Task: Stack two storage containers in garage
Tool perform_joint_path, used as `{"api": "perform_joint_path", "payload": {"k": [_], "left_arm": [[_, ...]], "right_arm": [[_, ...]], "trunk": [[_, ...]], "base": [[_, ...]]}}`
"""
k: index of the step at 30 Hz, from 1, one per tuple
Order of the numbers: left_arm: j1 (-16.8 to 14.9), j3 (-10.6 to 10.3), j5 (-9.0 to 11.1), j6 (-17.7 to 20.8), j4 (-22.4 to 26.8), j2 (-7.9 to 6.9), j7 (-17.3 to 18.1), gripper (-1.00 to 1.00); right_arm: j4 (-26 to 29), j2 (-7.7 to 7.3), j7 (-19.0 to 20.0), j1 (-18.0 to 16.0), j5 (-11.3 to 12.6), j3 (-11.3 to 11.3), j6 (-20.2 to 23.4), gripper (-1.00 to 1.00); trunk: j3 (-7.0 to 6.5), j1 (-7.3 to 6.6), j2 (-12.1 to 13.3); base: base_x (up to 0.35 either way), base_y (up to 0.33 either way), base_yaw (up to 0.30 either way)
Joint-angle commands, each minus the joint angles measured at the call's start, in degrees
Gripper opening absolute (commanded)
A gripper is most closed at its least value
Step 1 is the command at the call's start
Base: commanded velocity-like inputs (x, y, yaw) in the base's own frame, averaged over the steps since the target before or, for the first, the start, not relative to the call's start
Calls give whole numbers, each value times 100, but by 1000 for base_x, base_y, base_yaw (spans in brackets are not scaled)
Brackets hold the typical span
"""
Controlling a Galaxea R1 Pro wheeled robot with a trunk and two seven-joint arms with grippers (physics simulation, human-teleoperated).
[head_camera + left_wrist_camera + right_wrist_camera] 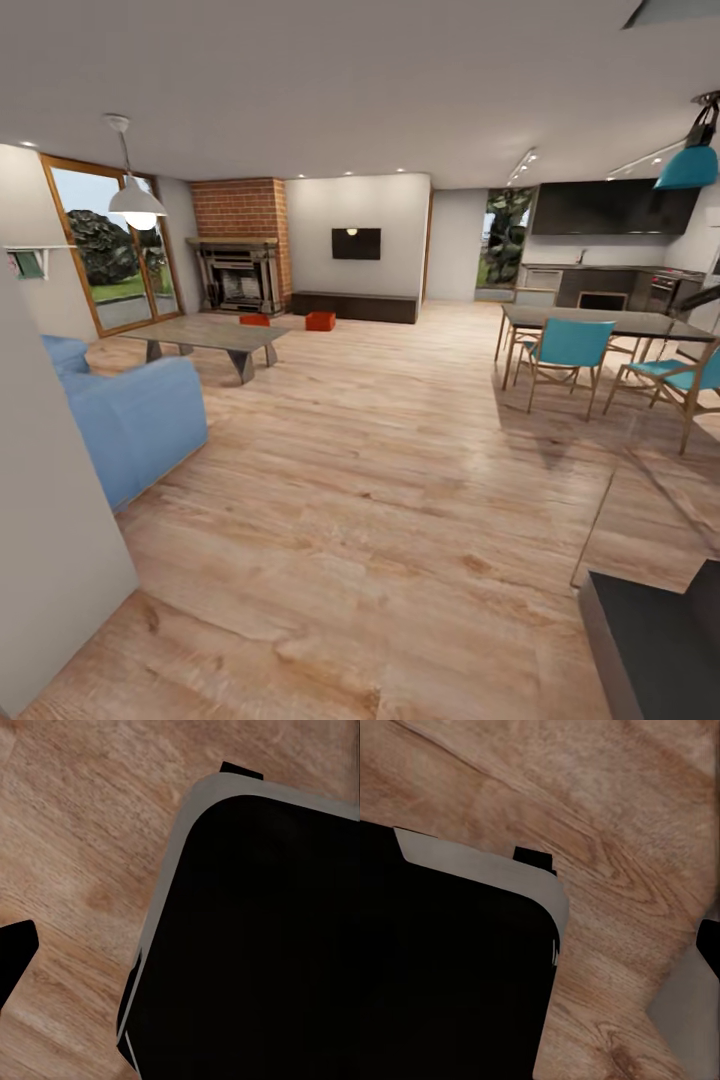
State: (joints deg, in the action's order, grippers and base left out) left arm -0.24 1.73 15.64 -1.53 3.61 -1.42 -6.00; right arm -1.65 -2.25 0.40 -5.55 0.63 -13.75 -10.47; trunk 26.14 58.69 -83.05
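- two storage containers, one by the low dark cabinet, other behind the coffee table, near the brick fireplace
- both on wood-plank floor, far across room
- gripper states: cannot tell

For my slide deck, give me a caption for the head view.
Two orange-red storage containers sit on the wood floor by the brick fireplace, far across the living room.
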Motion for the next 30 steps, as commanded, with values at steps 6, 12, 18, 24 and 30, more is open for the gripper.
{"api": "perform_joint_path", "payload": {"k": [6,12,18,24,30], "left_arm": [[-2,15,18,-14,-1,1,-7,100],[-2,23,11,-28,1,1,-7,100],[-2,29,1,-31,-1,1,-7,100],[-2,29,1,-33,0,1,-7,100],[-2,29,1,-32,-1,1,-7,100]], "right_arm": [[-19,6,-8,-7,18,-16,-34,100],[-16,61,-14,-8,33,10,-25,100],[-17,67,-14,-8,34,12,-25,100],[-19,67,-14,-8,34,12,-25,100],[-14,67,-14,-8,33,12,-25,100]], "trunk": [[6,3,-3],[6,3,-3],[6,3,-3],[6,3,-3],[6,3,-3]], "base": [[323,0,0],[323,0,0],[323,0,0],[323,0,0],[323,0,0]]}}
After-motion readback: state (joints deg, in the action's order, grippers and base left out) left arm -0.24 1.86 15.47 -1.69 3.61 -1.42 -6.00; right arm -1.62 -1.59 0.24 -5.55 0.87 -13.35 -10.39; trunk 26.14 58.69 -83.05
